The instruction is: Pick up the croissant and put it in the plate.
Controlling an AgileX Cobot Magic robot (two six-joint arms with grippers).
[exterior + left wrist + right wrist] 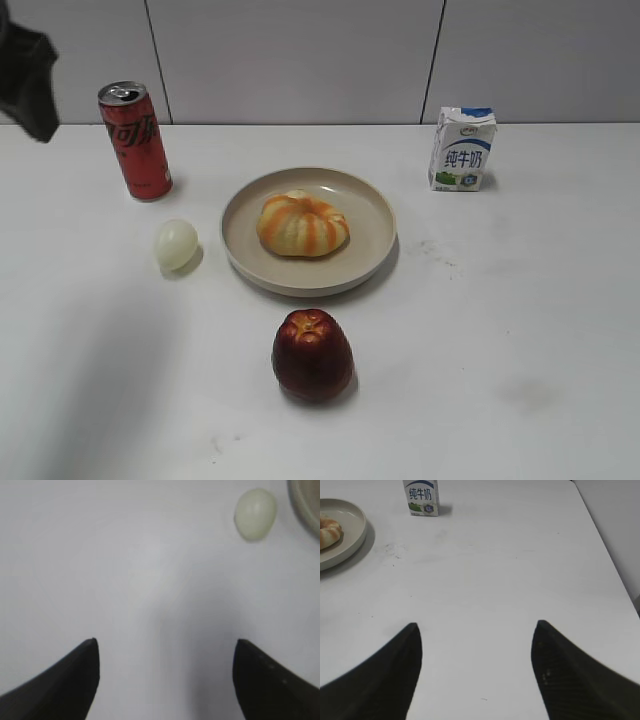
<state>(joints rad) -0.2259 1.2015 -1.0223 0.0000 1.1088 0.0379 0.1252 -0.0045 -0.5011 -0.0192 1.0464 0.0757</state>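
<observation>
White worktop, matte, with faint grey scuffs right of centre. Resting directly on it: beige plate at centre; red soda can upright at back left; pale egg just beside the plate's left rim, not touching; dark red apple in front of the plate, apart from it; milk carton upright at back right.
</observation>
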